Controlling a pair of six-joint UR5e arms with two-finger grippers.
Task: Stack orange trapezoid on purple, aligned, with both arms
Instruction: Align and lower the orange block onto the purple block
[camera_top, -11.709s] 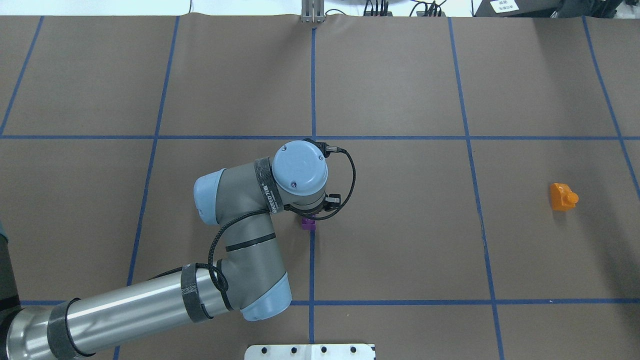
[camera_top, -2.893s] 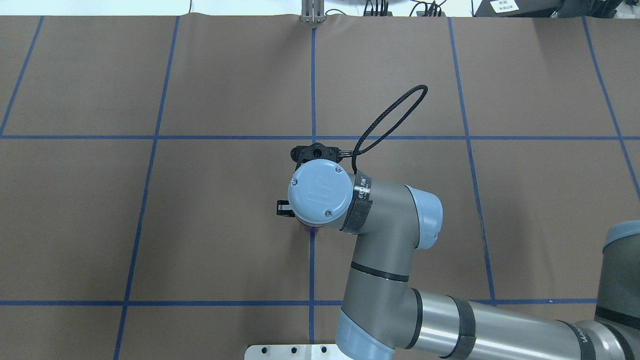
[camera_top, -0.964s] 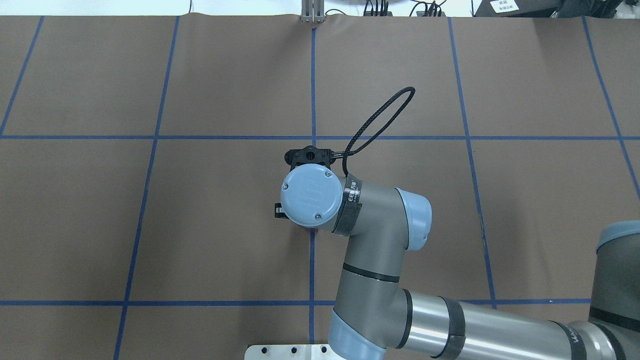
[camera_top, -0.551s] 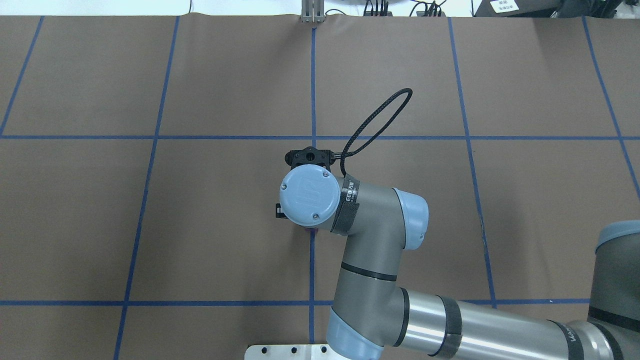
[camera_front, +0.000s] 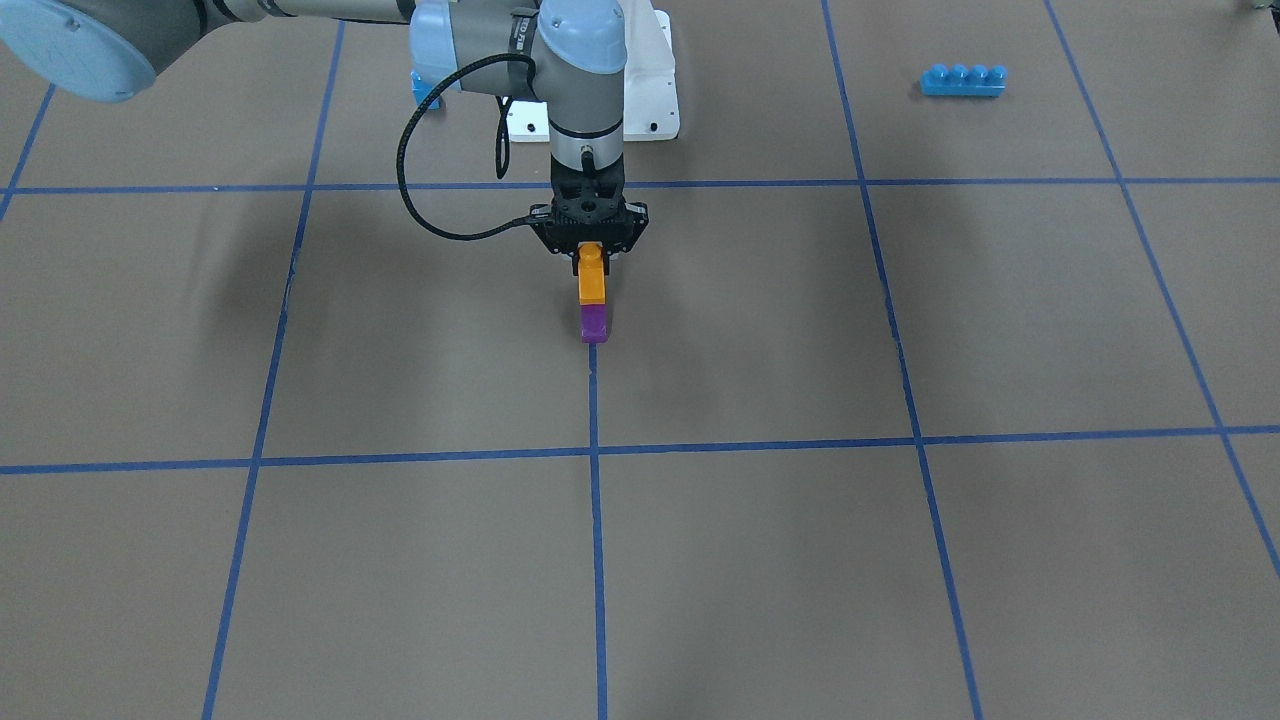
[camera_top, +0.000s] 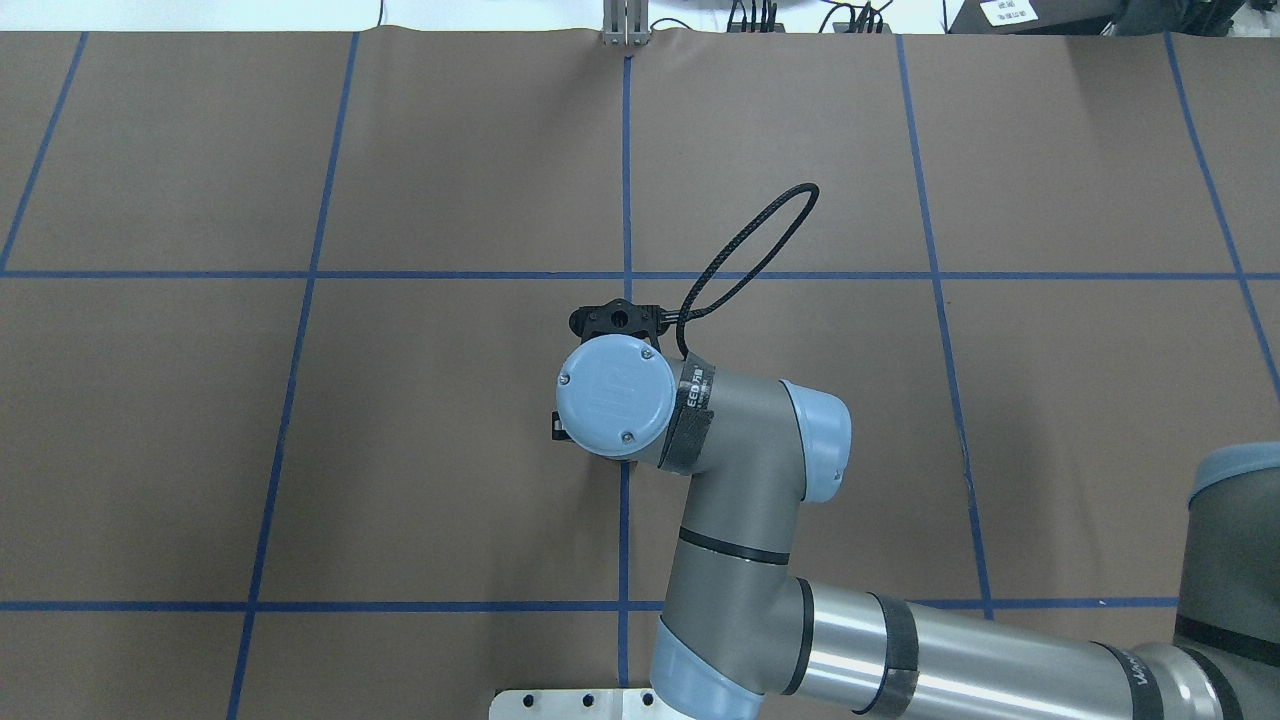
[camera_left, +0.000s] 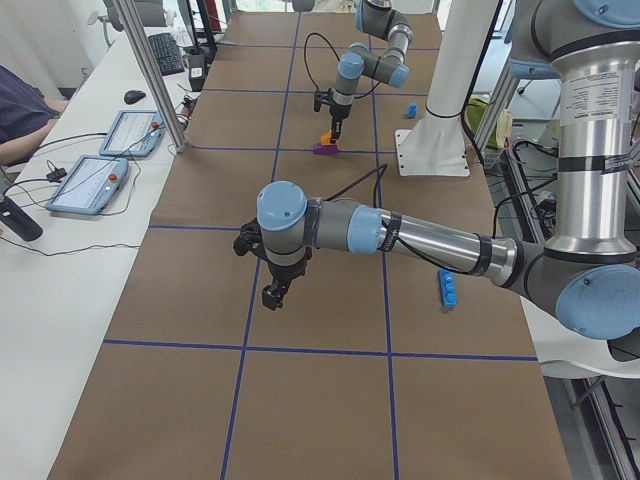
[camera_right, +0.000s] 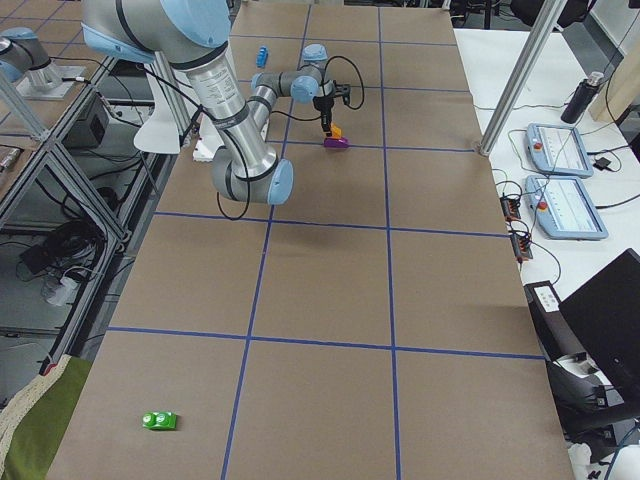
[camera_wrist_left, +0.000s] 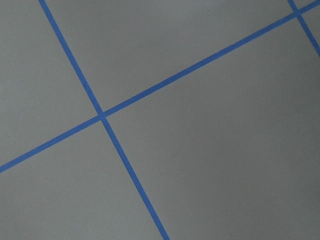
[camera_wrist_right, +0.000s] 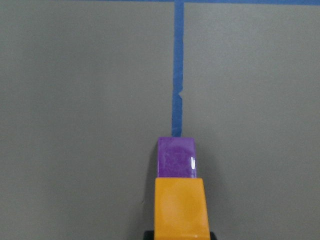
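Observation:
The orange trapezoid (camera_front: 591, 284) sits on top of the purple (camera_front: 594, 324) on a blue tape line at mid-table. Their sides look flush in the right wrist view, where the orange trapezoid (camera_wrist_right: 180, 207) is nearest and the purple (camera_wrist_right: 175, 157) shows beyond it. My right gripper (camera_front: 591, 262) points straight down and is shut on the top of the orange trapezoid. In the overhead view the right wrist (camera_top: 615, 397) hides both blocks. My left gripper (camera_left: 272, 296) hangs over bare table far from the stack, and I cannot tell if it is open.
A long blue four-stud brick (camera_front: 962, 79) lies near the robot's left side. A small blue block (camera_front: 424, 92) lies beside the white base pedestal (camera_front: 655, 95). A green toy (camera_right: 159, 420) lies far off at the right end. Operator tablets (camera_left: 90, 185) lie on a side table.
Earlier the left arm stood over the purple and the orange lay far right. Now the right arm holds the orange on it. In the last second the right wrist drifted slightly left.

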